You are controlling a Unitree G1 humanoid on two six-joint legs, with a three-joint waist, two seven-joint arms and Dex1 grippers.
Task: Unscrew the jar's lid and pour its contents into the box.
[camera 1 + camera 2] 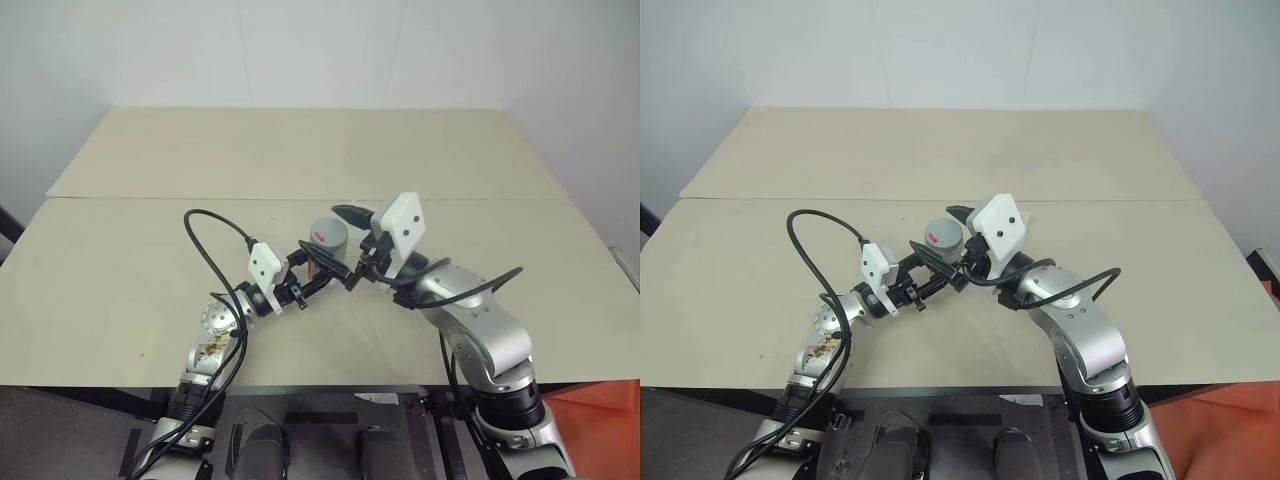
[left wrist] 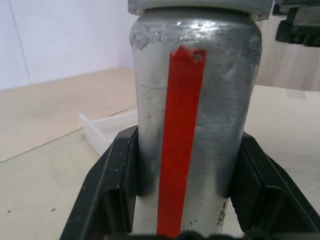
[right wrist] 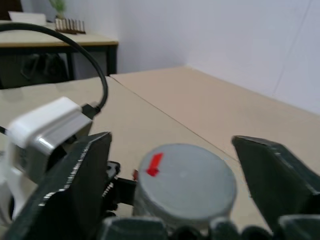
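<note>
The jar [image 2: 195,130] is held upright above the near half of the table [image 1: 150,250], roughly at its middle, clear of the surface. Its body is silvery with a red strip [image 2: 179,145] running down the side. The lid [image 3: 186,181] is in place on top, a flat grey disc with a small red mark [image 3: 154,164] near its edge.

The left gripper [image 1: 318,268] is clamped on the jar's lower body; its two black fingers [image 2: 111,185] press against opposite sides of the cylinder. The right gripper [image 3: 175,185] is at lid level with its jaws spread wide, one finger [image 3: 82,180] on either side of the lid, neither touching it.

The box [image 2: 107,127], clear plastic with low walls, rests on the table behind the jar as seen from the left wrist, well apart from it.

A black cable [image 1: 215,250] loops from the left arm over the table surface.
</note>
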